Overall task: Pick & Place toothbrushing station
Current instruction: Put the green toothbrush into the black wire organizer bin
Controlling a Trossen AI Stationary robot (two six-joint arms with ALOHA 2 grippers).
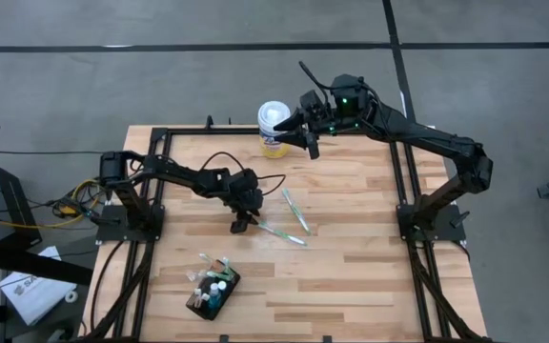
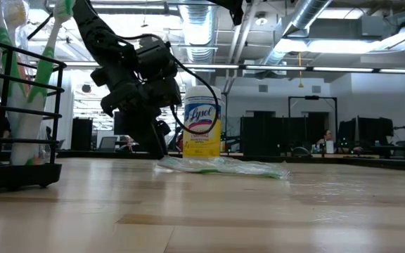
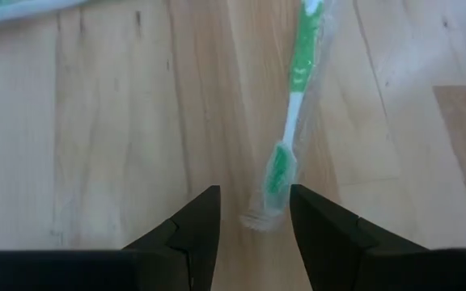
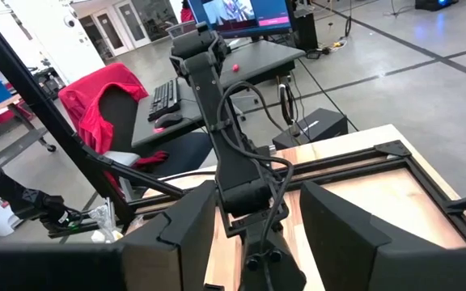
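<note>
The toothbrushing station, a small black box with brushes standing in it, sits near the table's front edge; it also shows at the low view's left. Two wrapped green-and-white toothbrushes lie flat mid-table, one farther back, one nearer. My left gripper is low over the table, slanting down and open. Its fingers stand on either side of the nearer toothbrush's end without a visible touch. My right gripper hangs open high over the table's far edge, beside the canister.
A white-lidded, yellow-labelled wipes canister stands at the table's far edge, just left of my right gripper. Black frame rails run along the table's sides. Bare wood spreads over the table's right and front right.
</note>
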